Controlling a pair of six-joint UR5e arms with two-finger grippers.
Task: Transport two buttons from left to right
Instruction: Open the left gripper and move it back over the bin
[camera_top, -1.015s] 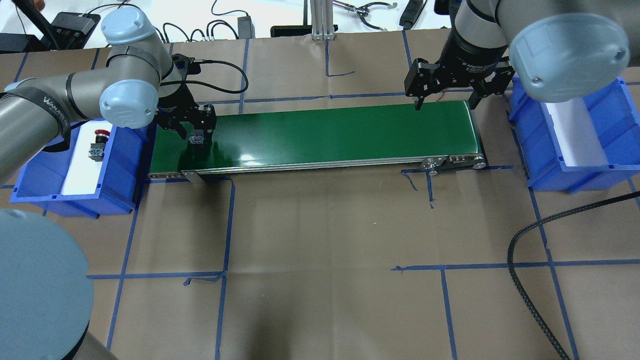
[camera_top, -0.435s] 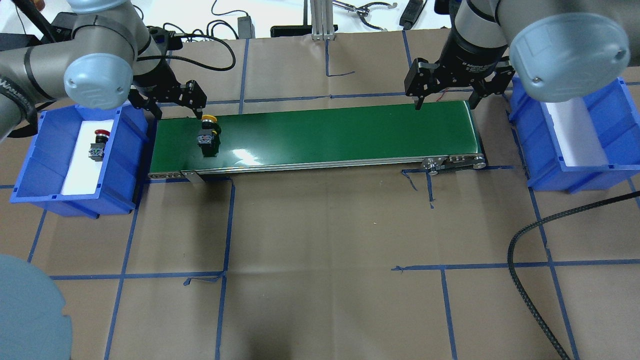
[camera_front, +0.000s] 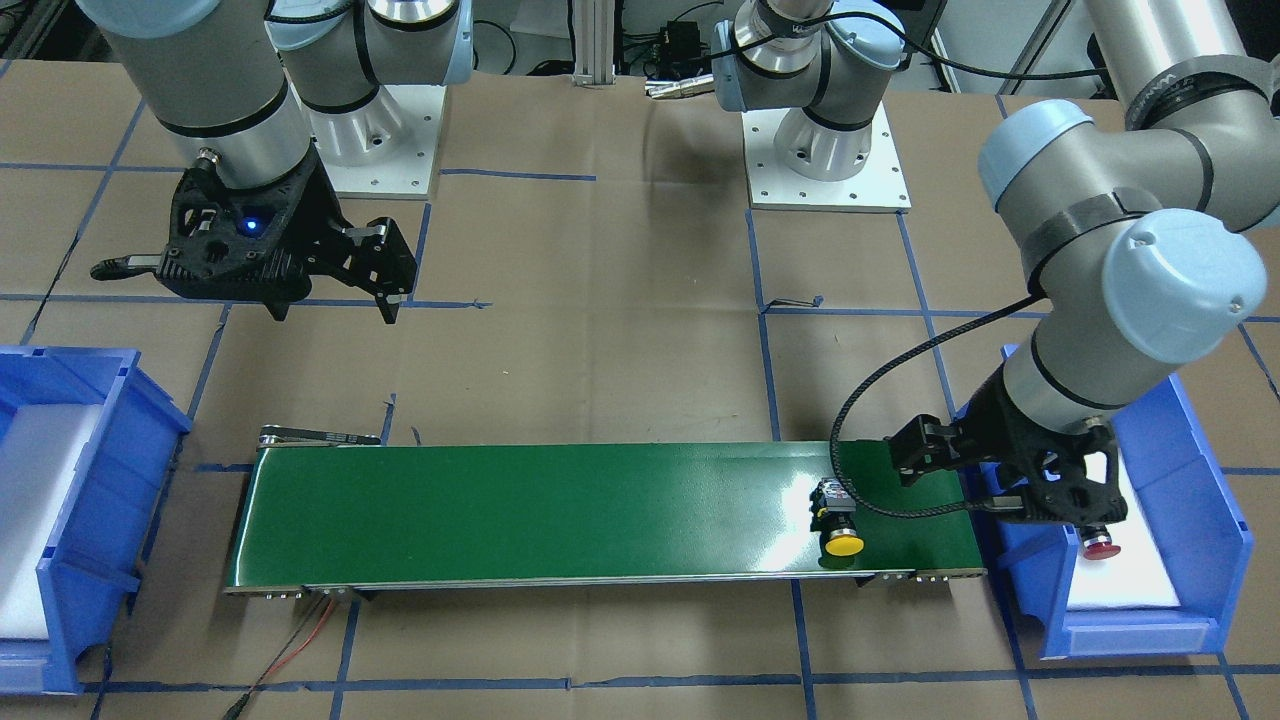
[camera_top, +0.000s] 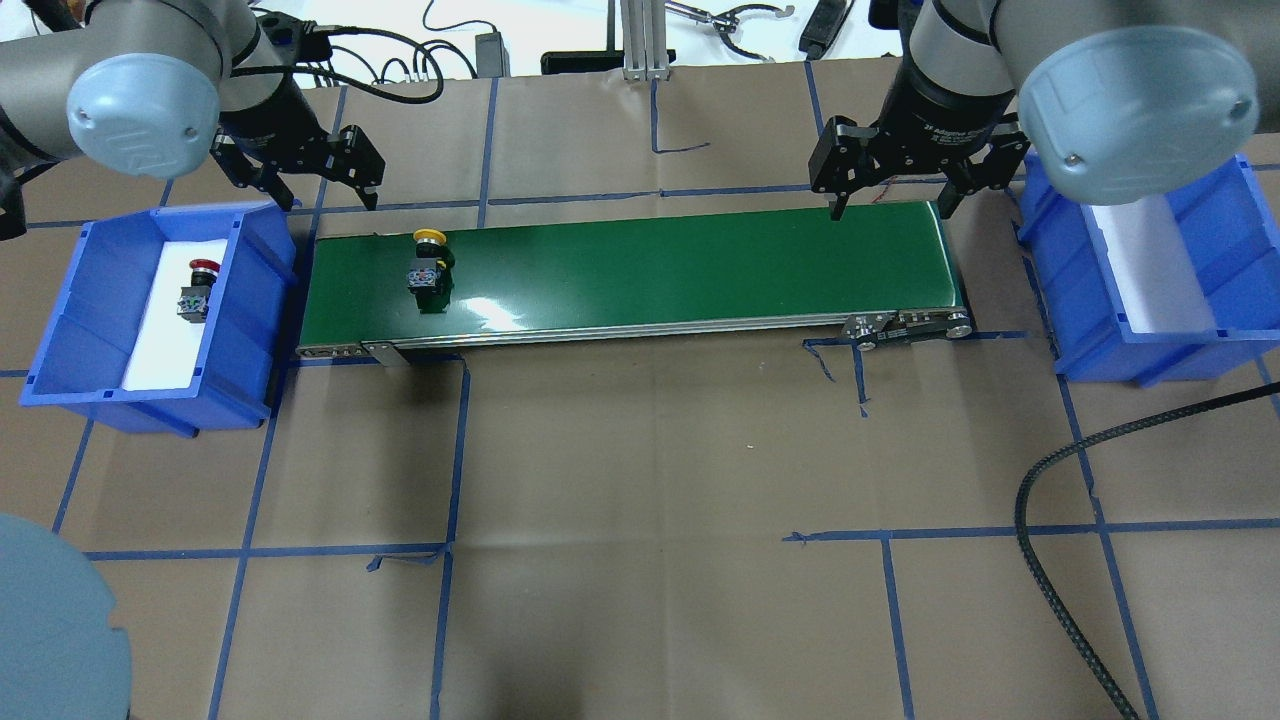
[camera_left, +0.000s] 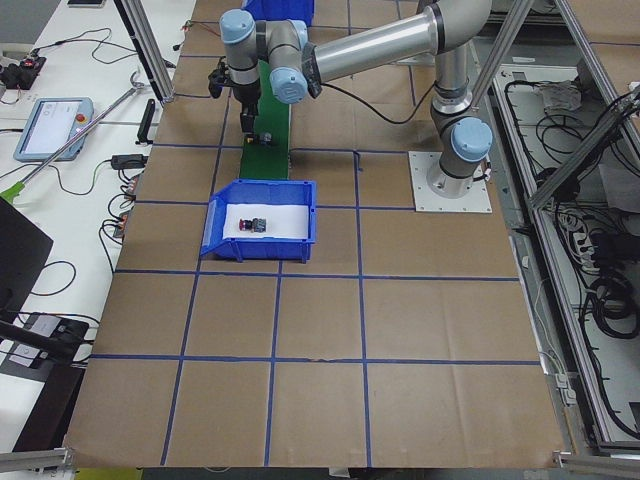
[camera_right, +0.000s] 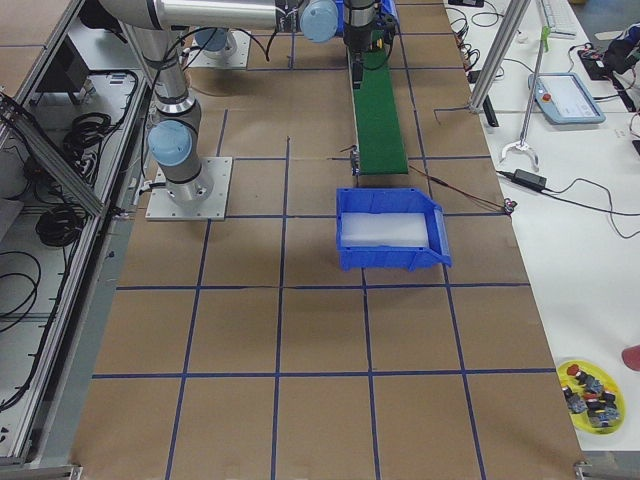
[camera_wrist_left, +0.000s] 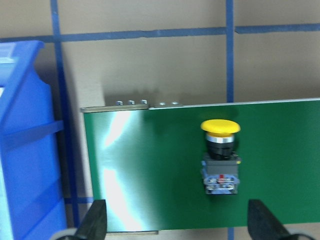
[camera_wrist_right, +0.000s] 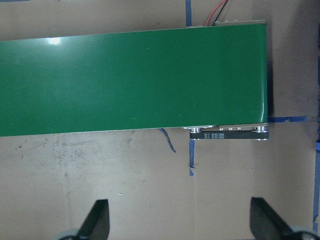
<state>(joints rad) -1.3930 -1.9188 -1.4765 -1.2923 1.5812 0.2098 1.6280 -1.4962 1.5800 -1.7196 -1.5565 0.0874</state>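
Left gripper (camera_top: 330, 198), jaws apart and empty, has withdrawn toward upper left; yellow button (camera_top: 428, 262) lies released on belt (camera_top: 700, 265) (left end). Right gripper (camera_top: 888, 210) unchanged, jaws apart.

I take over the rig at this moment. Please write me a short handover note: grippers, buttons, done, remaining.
Left gripper: open, empty, near the green conveyor belt's left end. Right gripper: open, empty, near its right end.
Yellow-capped push-button: on the belt, near the left end. Red-capped push-button: in the left blue bin.
Done: yellow one is out of the bin. Left: both must reach the right blue bin.
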